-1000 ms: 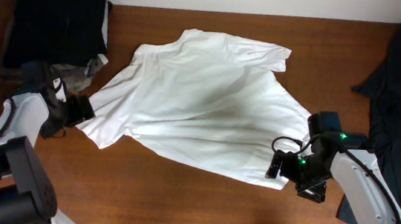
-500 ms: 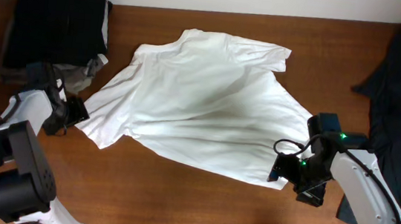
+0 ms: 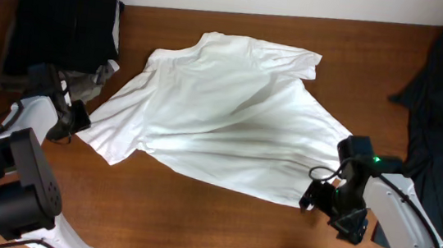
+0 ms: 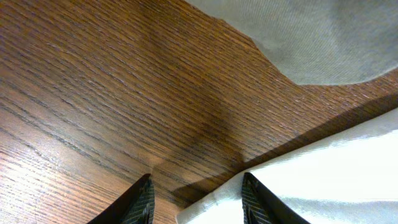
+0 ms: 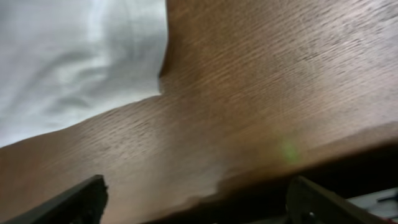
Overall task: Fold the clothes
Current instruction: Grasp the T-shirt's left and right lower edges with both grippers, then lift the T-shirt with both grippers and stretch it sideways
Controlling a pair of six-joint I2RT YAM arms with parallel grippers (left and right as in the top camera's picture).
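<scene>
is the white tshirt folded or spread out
Spread out: the white T-shirt lies wrinkled and flat across the table, sleeves out, no fold made.

Overhead: fixed above, facing down at a slant, far enough off to hold the whole table (image 3: 218, 231), with the white T-shirt (image 3: 222, 116) mid-frame.
Left wrist: very near the wood, looking down past the left gripper (image 4: 199, 202) at the bottom edge. Shares the T-shirt's left edge, overhead mid-left.
Right wrist: equally close and tilted, right gripper (image 5: 202, 202) at the bottom corners. Shares the hem corner, overhead lower right.
</scene>
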